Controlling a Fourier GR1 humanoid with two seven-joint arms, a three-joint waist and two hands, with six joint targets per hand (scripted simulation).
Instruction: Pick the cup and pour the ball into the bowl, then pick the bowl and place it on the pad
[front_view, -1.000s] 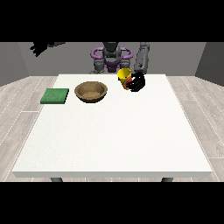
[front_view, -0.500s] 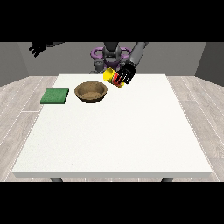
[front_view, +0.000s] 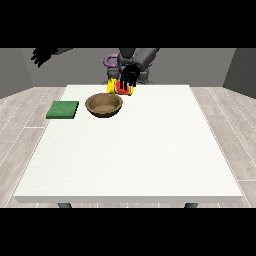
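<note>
Front view: black hand (front_view: 128, 76) at the view's right curled round the tipped yellow cup (front_view: 118, 86), held above the brown bowl's (front_view: 104, 105) far rim. Green pad (front_view: 63, 109) by the surface's (front_view: 135, 155) left edge; wide bare stretch toward the near edge. Other hand (front_view: 41, 55) raised off the surface at upper left, fingers spread.

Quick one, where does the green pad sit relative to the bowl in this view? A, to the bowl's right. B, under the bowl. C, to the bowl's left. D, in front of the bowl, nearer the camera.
C: the pad lies flat on the table at the view's left of the bowl, apart from it.
</note>
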